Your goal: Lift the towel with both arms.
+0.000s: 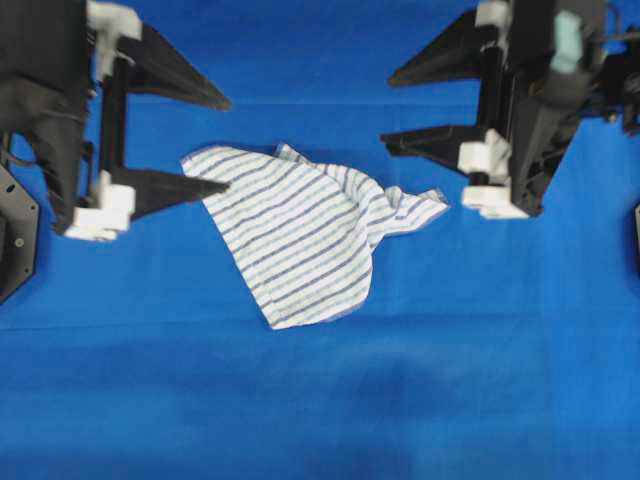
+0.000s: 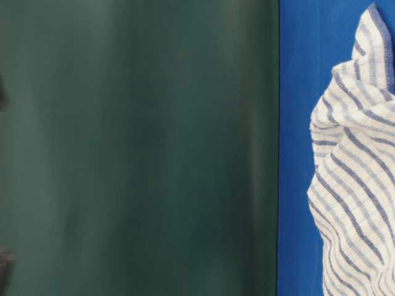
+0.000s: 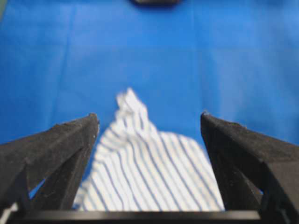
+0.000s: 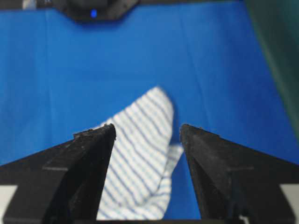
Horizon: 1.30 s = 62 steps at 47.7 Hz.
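towel [image 1: 300,235] lies crumpled on the blue table covering [image 1: 320,400], just above centre of the overhead view, nothing gripping it. Rough triangle: one corner at 9 o'clock, a bunched corner at 3 o'clock, the third corner pointing to about 6 o'clock. Long axis runs roughly 9-to-3, sagging slightly toward the 3 o'clock end; stripes run diagonal, 7-to-1. Folds ride up near the 3 o'clock corner, rest looks flat

left gripper [image 1: 226,144] sits at 9 o'clock of the cloth, jaws wide apart, lower fingertip just over the 9 o'clock corner; it's well above, not touching. Left wrist view has the cloth between the two fingers [image 3: 60,149], below them

right gripper [image 1: 388,110] sits at about 2 o'clock of the cloth, jaws also wide apart, clear of the bunched corner. Right wrist view shows that corner between its fingers [image 4: 84,158], lower down

Step, my read: pre-grasp, both arms lined up on opposite ends, no pinch yet, lift not started

Next move calls for: both drop onto their corners, right one needs to come in toward the bunched edge first; close on fabric only, not the table cover; then raise together at matched rate so the thin cloth doesn't slip out of one side

Table-level view: mostly a dark green blur, towel at 3 o'clock edge, no gripper readable
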Each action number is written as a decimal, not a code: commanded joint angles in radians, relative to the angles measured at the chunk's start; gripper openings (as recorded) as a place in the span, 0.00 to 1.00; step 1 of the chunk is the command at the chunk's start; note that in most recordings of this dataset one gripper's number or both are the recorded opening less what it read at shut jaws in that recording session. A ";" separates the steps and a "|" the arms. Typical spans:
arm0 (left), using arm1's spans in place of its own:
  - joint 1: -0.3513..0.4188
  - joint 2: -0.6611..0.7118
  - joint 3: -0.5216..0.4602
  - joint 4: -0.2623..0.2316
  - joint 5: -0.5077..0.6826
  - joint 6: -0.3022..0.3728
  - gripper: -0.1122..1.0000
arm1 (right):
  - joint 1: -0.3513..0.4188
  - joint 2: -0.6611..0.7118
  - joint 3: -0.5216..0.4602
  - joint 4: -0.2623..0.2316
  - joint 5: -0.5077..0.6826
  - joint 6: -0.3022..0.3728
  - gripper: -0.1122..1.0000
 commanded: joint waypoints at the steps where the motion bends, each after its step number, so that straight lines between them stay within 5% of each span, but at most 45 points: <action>1: -0.011 0.021 0.032 -0.003 -0.049 -0.002 0.92 | 0.000 0.009 0.046 0.000 -0.051 0.025 0.66; 28: -0.025 0.365 0.270 -0.006 -0.508 -0.018 0.92 | -0.002 0.179 0.333 0.000 -0.244 0.135 0.66; 44: -0.026 0.626 0.261 -0.009 -0.676 -0.025 0.92 | -0.037 0.301 0.451 0.000 -0.431 0.149 0.66; 62: -0.026 0.750 0.258 -0.009 -0.738 -0.075 0.91 | -0.061 0.419 0.489 0.000 -0.555 0.149 0.66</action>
